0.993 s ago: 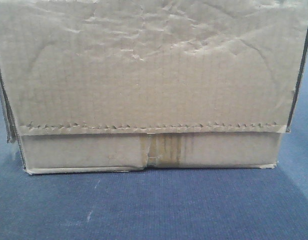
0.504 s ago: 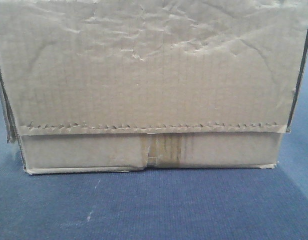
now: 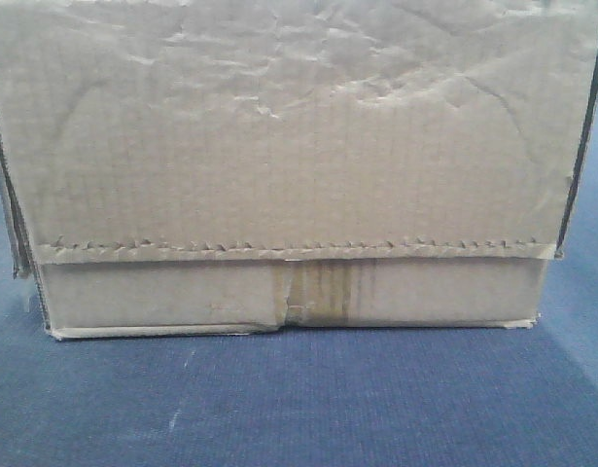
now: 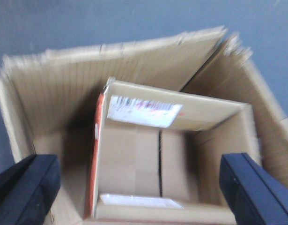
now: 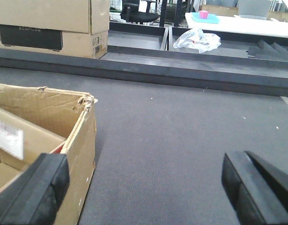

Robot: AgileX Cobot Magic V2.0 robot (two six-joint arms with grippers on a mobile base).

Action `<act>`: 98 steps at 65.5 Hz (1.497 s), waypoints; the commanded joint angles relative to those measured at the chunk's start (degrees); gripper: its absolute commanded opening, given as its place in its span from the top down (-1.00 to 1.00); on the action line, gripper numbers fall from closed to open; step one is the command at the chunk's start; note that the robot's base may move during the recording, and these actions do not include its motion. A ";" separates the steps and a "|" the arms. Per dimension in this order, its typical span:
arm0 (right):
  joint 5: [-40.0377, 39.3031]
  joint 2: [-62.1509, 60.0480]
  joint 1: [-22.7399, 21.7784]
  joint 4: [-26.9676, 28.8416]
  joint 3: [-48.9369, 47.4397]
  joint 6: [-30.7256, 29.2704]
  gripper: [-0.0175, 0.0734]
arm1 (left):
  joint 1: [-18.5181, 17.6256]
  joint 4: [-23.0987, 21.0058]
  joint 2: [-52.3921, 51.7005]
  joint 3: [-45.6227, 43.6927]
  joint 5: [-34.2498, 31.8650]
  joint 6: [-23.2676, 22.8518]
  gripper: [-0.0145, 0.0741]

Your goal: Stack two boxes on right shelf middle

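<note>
One brown cardboard box [image 3: 289,146] fills the front view; it rests on blue carpet and shows a wrinkled face, a jagged seam and a tape strip [image 3: 318,292]. In the left wrist view I look down into this open box [image 4: 55,93], and a smaller open box [image 4: 181,154] with a white label sits inside it. My left gripper [image 4: 141,197] hangs open above them, and its dark fingers [image 4: 26,187] straddle the inner box without touching it. My right gripper [image 5: 144,192] is open over bare carpet, just right of the box's torn corner [image 5: 83,122]. The shelf is out of view.
Blue-grey carpet [image 5: 181,131] spreads to the right of the box. A low dark ledge [image 5: 181,70] crosses the back. Behind it stand stacked cartons [image 5: 50,23], a clear plastic bag [image 5: 197,40], a white table [image 5: 247,26] and an office chair [image 5: 139,9].
</note>
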 commanded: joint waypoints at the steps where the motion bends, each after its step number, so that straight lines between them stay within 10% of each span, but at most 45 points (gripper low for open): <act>1: 0.52 0.24 0.06 -0.08 -2.12 -0.08 -0.60 | -0.32 1.73 -2.03 -3.45 3.30 0.01 -0.66; 22: 14.52 7.73 4.71 -0.08 -16.55 -0.08 -0.60 | 0.09 17.61 -4.88 -4.79 6.91 0.11 -0.66; 47: 37.99 28.07 7.57 0.99 -35.77 -0.08 -0.60 | 2.69 15.33 -6.04 9.37 6.91 0.23 -0.66; 98: 42.75 46.97 9.30 7.14 -35.30 -2.46 -0.59 | 3.23 8.79 -4.14 28.05 0.72 -1.33 -0.66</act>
